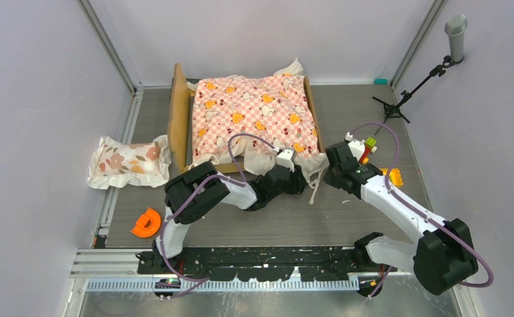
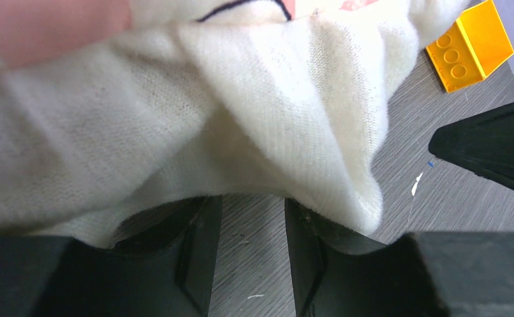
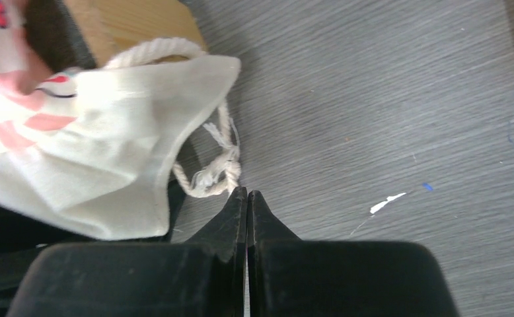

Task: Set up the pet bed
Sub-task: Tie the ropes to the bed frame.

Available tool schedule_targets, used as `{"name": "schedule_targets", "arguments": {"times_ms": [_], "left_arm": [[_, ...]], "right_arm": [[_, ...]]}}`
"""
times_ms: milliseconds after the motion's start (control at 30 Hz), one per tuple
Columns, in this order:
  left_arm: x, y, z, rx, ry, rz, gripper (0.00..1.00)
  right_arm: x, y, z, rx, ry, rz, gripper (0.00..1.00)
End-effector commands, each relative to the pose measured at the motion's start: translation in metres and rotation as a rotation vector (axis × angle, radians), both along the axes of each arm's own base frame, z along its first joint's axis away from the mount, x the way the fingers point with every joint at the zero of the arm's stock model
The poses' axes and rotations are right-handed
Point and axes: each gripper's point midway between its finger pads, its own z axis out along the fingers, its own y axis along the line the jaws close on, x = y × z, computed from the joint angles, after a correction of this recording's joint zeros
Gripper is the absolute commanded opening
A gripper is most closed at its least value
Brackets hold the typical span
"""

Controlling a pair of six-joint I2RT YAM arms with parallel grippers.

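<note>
Pet bed (image 1: 180, 115) is stood at the far middle of the bench (image 1: 373, 119), headboard to the left side. Its wooden near corner (image 3: 135, 26) is seen in the right wrist view.

Sheet (image 1: 254, 112) is laid over the mattress and covers nearly all of it. Its ruffled near edge is bunched and hangs off the near side of the frame, down toward the bench. A cord (image 3: 222, 173) trails from the ruffle onto the bench.

Left claw (image 2: 251, 257): jaws are held apart, with bare bench showing in the gap. The white ruffle is draped over the fingertips and hides them, so no pinch on the cloth can be made out.

Right claw (image 3: 248, 198): jaws are pressed together with nothing between them. The tips are set just beside the frayed end of the cord; whether they touch it cannot be told.

Pillow (image 1: 129, 162) is lying on the bench to the left of the headboard, apart from the bed.

Progress, as judged:
- Sheet on the bed: mostly done.
- Near edge: not yet smoothed or squared to the frame.
- Pillow: not yet placed; the headboard end is judged to be its place.

About half of the task is judged to be left.
</note>
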Motion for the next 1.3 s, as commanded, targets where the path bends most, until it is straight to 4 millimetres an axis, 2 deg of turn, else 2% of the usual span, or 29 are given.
{"name": "schedule_targets", "arguments": {"times_ms": [0, 167, 333, 933, 1267], "left_arm": [[-0.023, 0.027, -0.053, 0.160, 0.127, -0.022, 0.42], [-0.023, 0.027, -0.053, 0.159, 0.128, -0.021, 0.42], [-0.024, 0.025, -0.052, 0.154, 0.130, -0.025, 0.42], [-0.024, 0.024, -0.053, 0.149, 0.137, -0.029, 0.42], [-0.024, 0.020, -0.047, 0.134, 0.117, -0.048, 0.43]], "right_arm": [[-0.002, -0.013, -0.015, -0.062, 0.049, -0.043, 0.01], [0.010, 0.011, -0.026, 0.013, 0.062, 0.041, 0.01], [0.017, 0.024, -0.032, 0.056, 0.065, 0.076, 0.01], [0.031, 0.030, -0.046, 0.044, 0.082, 0.086, 0.01], [0.035, 0.034, -0.056, 0.043, 0.106, 0.094, 0.01]]}}
